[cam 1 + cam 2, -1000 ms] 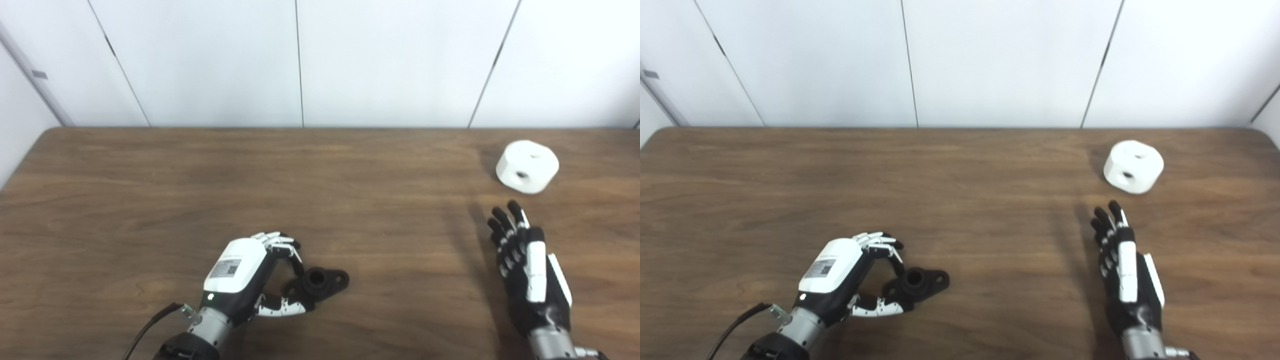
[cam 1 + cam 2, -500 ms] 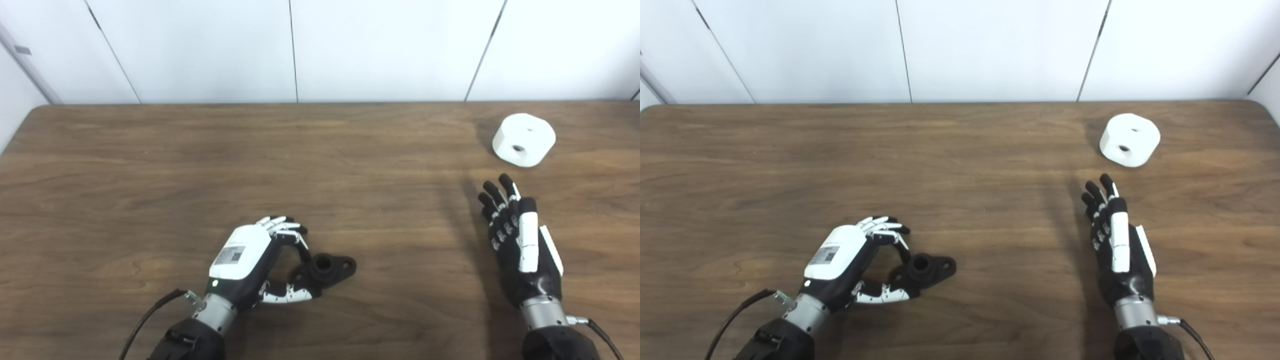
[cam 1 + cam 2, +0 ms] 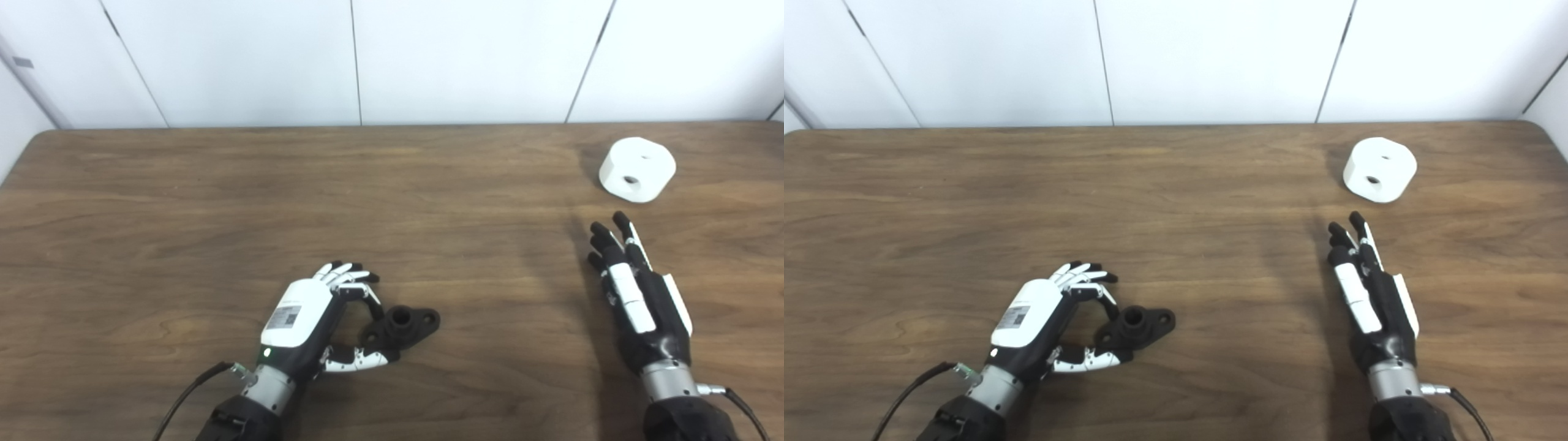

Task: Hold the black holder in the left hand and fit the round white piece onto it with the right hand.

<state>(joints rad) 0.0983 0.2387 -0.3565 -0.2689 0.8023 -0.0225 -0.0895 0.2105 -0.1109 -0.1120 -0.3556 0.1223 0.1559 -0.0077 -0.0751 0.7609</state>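
While the black holder (image 3: 401,324) lay flat on the wooden table (image 3: 184,208) near the front edge, the left hand (image 3: 315,318) was curled around its near end, with the thumb below and the fingers arched above it. It was not possible to tell if the fingers really pressed the holder or only surrounded it, and the holder did not look lifted from the wood. The right hand (image 3: 637,288) was spread and empty, with straight fingers pointing toward the round white piece (image 3: 637,169), which sat well apart from it near the far right corner of the table. The piece showed one hole on its side and one on its top face. The step in hand seemed to be the two first grasps, so the task was only beginning. To do it well, the left hand should probably close on the flange of the holder and leave the raised collar free, because the white piece must go there. The right hand should probably take the piece by its round wall, without covering the hole.
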